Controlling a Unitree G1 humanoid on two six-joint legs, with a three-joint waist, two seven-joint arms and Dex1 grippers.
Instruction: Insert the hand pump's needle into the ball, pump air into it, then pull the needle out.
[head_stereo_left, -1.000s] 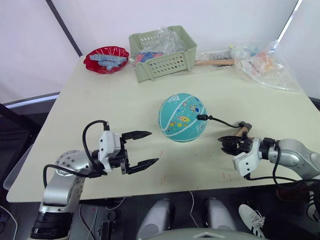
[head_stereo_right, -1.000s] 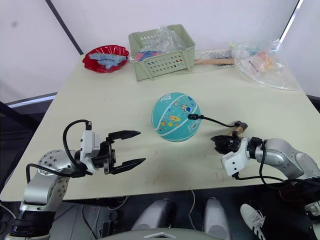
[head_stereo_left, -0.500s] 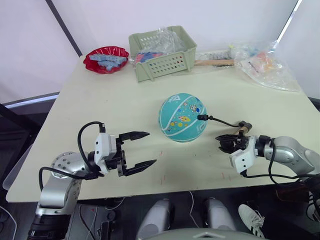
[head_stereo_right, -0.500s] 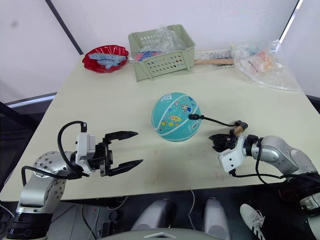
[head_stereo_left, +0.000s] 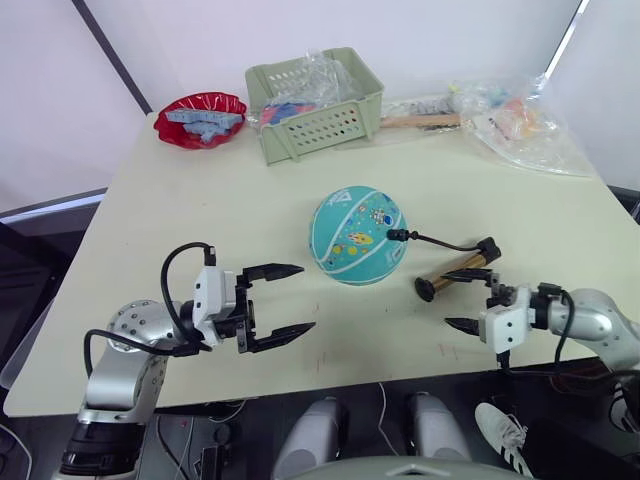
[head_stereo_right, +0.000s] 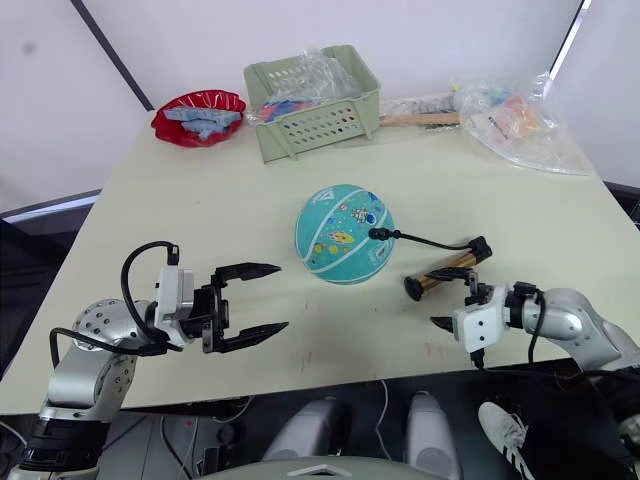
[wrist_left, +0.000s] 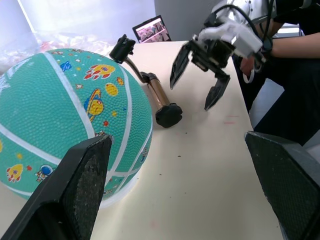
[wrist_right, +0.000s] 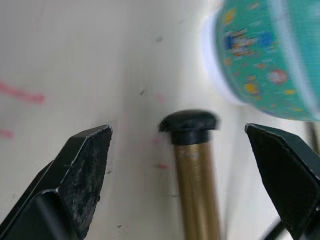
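Cream table with a ball and pump, both grippers empty near the front edge.
Nearest, the left gripper (head_stereo_left: 277, 300) and right gripper (head_stereo_left: 467, 306) hover wide open. Beyond the right one lies the hand pump (head_stereo_left: 458, 272) on the table (head_stereo_left: 180, 200), released. Its hose runs to the needle (head_stereo_left: 396, 236), apparently seated in the ball (head_stereo_left: 357, 235); pumping and withdrawal seem left.
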